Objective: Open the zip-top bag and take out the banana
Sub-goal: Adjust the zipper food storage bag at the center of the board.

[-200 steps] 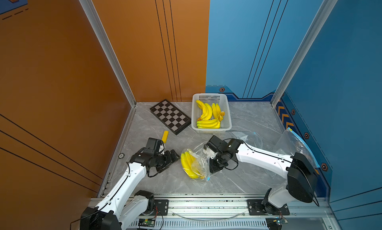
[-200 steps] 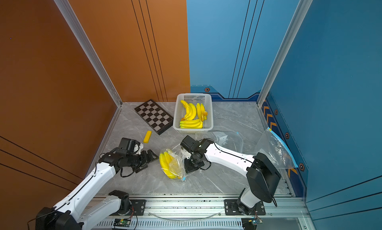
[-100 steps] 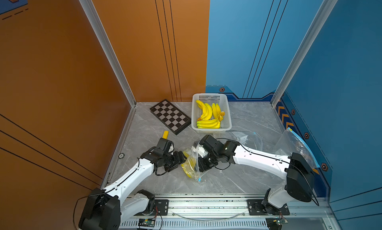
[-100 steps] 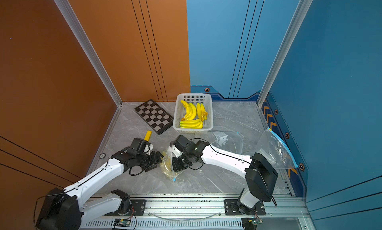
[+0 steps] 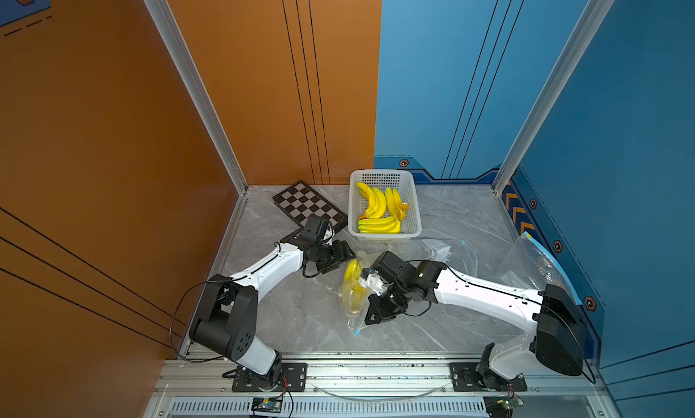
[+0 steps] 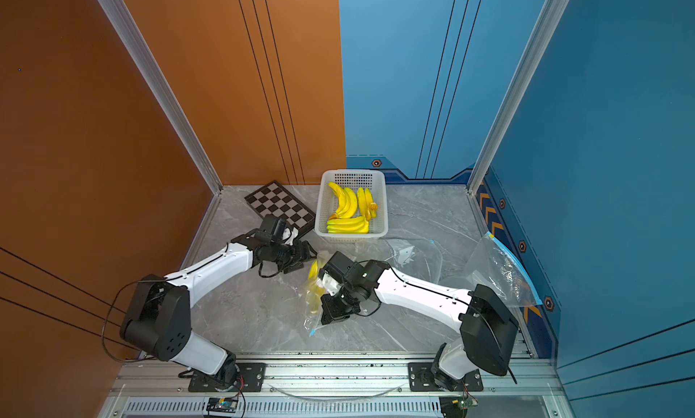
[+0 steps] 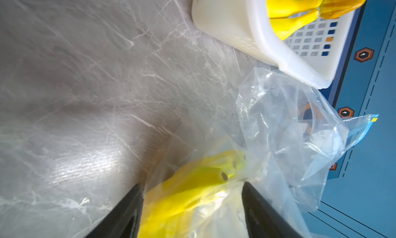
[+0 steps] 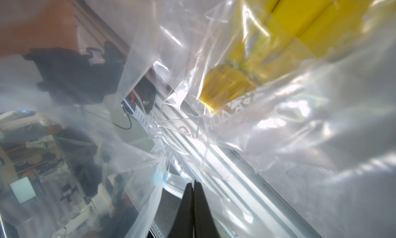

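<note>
Two hands met at one clear zip-top bag [image 5: 351,307] near the middle of the worktop [image 5: 293,322]. The right hand [image 5: 370,316] was clamped shut on the bag's film; in the right wrist view its fingers [image 8: 187,202] were pressed together. The left hand [image 7: 192,204] stood open, jaws either side of the bag end; contact could not be confirmed. The banana bunch [image 7: 192,183] lay inside the bag, between those jaws. A white basket [image 5: 415,209] of more bananas stood just behind. Two empty bags [image 5: 455,254] lay toward the right wall, and a checkered board [image 5: 301,203] lay beside the basket.
</note>
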Motion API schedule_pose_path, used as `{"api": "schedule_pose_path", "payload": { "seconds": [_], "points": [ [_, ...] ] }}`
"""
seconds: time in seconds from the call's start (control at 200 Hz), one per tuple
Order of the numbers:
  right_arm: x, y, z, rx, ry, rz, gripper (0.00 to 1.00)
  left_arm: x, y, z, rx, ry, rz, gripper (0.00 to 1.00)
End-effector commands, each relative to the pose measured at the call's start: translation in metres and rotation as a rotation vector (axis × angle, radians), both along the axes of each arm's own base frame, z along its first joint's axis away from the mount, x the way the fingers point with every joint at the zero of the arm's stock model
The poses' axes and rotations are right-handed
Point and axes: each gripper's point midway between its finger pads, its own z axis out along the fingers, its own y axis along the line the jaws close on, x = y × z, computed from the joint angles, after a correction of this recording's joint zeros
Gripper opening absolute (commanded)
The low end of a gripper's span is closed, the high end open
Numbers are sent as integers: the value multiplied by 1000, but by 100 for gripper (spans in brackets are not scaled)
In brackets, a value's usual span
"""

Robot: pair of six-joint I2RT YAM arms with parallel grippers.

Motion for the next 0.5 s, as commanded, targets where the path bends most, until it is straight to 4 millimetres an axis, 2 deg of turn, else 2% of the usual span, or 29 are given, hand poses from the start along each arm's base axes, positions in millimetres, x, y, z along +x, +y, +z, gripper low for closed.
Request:
{"api": "schedule_pose_path", "payload": {
  "seconds": [0.0, 0.115, 0.16, 0.235, 0.395, 0.495],
  "points": [
    [15, 6, 13, 42, -40, -118, 6, -23, 22, 15, 16, 17, 1, 77],
    [44, 5, 38, 57, -203, -199, 14, -63, 48, 17, 8, 58, 48, 80],
    [56, 2, 50, 50, -288, -211, 19, -80, 52, 17, -3, 71, 56, 79],
    [71, -1, 66, 44, -402, -216, 22, -105, 52, 17, -31, 88, 82, 79],
    [99, -9, 75, 3, -461, -218, 18, -137, 47, 11, -46, 104, 144, 79],
    [106, -5, 72, 25, -428, -175, 8, -149, 43, 7, -20, 103, 163, 80]
  ]
}}
